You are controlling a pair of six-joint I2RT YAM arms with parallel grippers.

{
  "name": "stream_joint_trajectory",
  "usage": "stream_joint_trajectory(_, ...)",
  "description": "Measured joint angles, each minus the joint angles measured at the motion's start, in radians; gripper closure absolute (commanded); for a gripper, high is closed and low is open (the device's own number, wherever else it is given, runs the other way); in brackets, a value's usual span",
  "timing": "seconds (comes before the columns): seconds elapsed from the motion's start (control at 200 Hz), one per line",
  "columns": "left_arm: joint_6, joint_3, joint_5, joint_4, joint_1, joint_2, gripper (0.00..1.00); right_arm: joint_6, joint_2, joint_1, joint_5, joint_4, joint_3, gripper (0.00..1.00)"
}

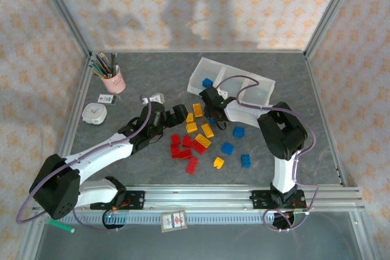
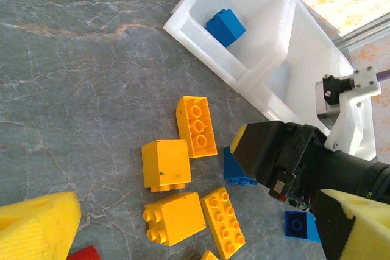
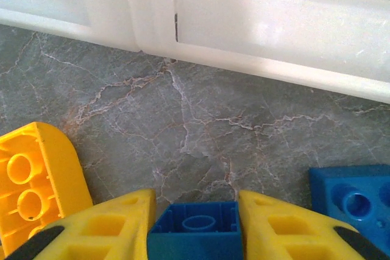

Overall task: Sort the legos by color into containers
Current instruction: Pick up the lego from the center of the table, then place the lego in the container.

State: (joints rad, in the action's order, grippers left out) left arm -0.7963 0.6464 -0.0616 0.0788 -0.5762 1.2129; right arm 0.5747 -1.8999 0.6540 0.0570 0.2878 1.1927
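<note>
Blue brick (image 3: 194, 232) sitting between right gripper (image 3: 195, 206) pads, which are pressing both its sides; tray (image 3: 262, 35) wall lying at 12 o'clock. Left gripper (image 1: 178, 114) hanging wide open over yellow bricks (image 2: 177, 162). Risk: shallow bite slipping on lift, or brick clipping that wall, causing a drop.

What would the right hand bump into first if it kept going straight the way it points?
Most likely the near wall of the white tray, past a strip of bare table. The blue brick gripped in the right hand would touch first, though height is hard to judge.
</note>
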Motion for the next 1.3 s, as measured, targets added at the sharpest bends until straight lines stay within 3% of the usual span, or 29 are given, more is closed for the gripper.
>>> stream_joint_trajectory(0.44, 0.003, 0.002, 0.022, -0.013, 0.000, -0.027, 0.01, -0.047, 0.035, 0.000, 0.006, 0.034, 0.016, 0.70)
stream_joint_trajectory(0.811, 0.043, 0.078, 0.044, -0.050, 0.025, -0.026, 0.01, -0.127, 0.040, -0.015, 0.050, 0.072, 0.257, 0.71)
stream_joint_trajectory(1.301, 0.092, 0.172, 0.034, -0.051, 0.097, 0.074, 0.01, -0.241, -0.354, -0.127, 0.073, 0.099, 0.730, 0.70)
